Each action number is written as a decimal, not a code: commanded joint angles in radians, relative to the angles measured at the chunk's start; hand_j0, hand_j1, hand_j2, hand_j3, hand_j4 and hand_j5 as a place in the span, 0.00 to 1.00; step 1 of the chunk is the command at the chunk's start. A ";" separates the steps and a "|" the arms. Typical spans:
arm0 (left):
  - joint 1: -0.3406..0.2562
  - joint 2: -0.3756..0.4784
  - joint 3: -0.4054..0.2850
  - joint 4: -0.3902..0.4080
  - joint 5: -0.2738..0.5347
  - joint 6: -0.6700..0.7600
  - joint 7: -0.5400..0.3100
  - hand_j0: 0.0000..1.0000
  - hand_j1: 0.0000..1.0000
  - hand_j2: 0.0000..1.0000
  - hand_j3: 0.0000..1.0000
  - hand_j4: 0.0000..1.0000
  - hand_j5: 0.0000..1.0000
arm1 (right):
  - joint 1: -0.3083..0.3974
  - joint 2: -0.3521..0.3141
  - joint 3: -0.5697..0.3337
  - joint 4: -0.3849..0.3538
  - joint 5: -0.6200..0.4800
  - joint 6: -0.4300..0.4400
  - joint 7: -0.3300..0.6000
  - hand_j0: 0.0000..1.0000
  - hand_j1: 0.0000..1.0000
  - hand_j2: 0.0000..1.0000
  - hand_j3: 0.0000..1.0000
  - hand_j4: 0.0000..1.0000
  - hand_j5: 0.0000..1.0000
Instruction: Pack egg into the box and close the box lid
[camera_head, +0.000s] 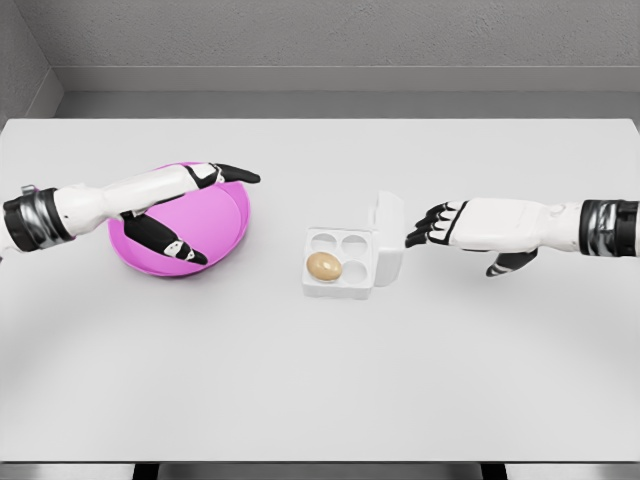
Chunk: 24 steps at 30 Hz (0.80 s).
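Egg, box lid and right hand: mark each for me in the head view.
egg (323, 265), head view, middle of its shell, in the box's front-left cup.
box lid (388, 237), head view, upright white flap on the box's right side.
right hand (470, 224), head view, back of the hand.

My left hand: white shell, black fingertips and black finger joints, dark grey and silver banded cuff at the wrist. My right hand: same white shell, black fingers with white segments, black thumb, dark grey and silver banded cuff too. Round magenta-pink plastic plate: plain, no pattern, slightly lighter pink along the rim. Small white four-cup egg box: all white, cups shaded pale grey, lid white as well. Tan-brown egg: smooth, lighter beige highlight on top. Flat white tabletop: plain, soft grey shadows under my arms. Wall behind: grey, faintly speckled
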 joint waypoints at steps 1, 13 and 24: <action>0.000 0.001 -0.002 0.003 0.005 0.002 0.000 1.00 1.00 1.00 1.00 1.00 1.00 | 0.000 0.000 0.000 -0.013 -0.006 0.002 0.000 1.00 1.00 1.00 1.00 1.00 1.00; 0.000 0.001 -0.004 0.009 -0.001 0.002 0.000 1.00 1.00 1.00 1.00 1.00 1.00 | -0.008 0.022 0.002 -0.037 -0.006 0.002 -0.008 1.00 1.00 1.00 1.00 1.00 1.00; 0.000 -0.005 -0.007 0.018 -0.015 0.002 0.000 1.00 1.00 1.00 1.00 1.00 1.00 | -0.008 0.039 -0.034 0.017 -0.006 0.002 -0.008 1.00 1.00 1.00 1.00 1.00 1.00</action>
